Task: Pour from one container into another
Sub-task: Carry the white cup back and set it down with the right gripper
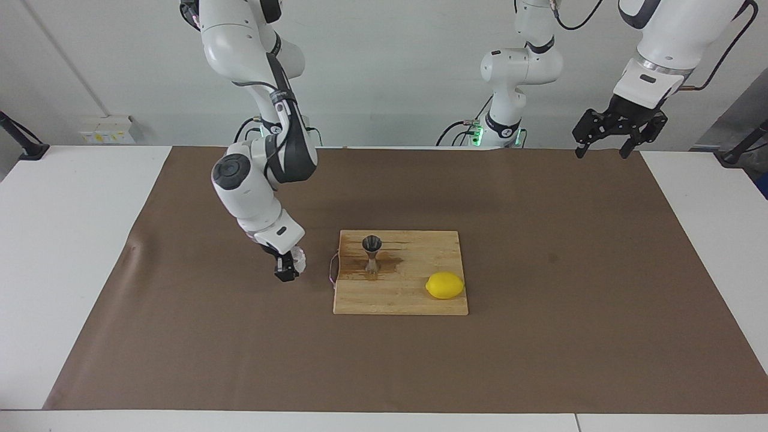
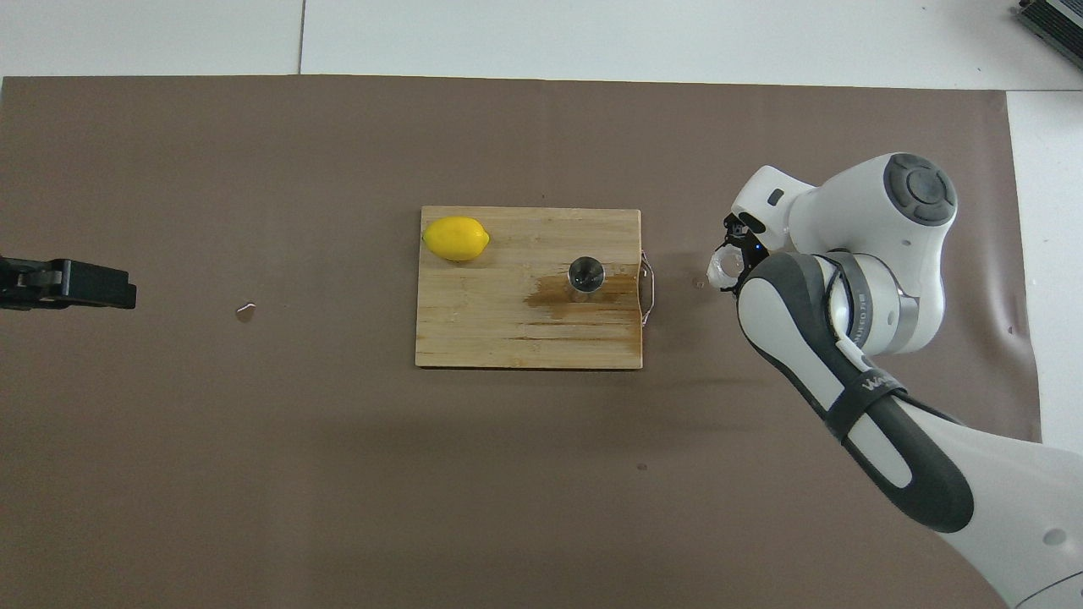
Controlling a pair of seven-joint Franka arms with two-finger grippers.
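**Colours on the table**

The mat point(image 1: 540, 336) is plain dull brown over a white table point(image 1: 60, 240). The cutting board point(image 1: 414, 300) is pale honey wood with fine streaked grain and a darker wet brown stain point(image 1: 390, 264) around the jigger point(image 1: 372, 257), which is shiny grey steel, dark inside its mouth. The lemon point(image 1: 444, 285) is bright plain yellow. The cup point(image 2: 724, 267) is whitish and see-through. Both arms are white with dark grey joints; the left gripper point(image 1: 618, 141) and right gripper point(image 1: 287, 273) are black
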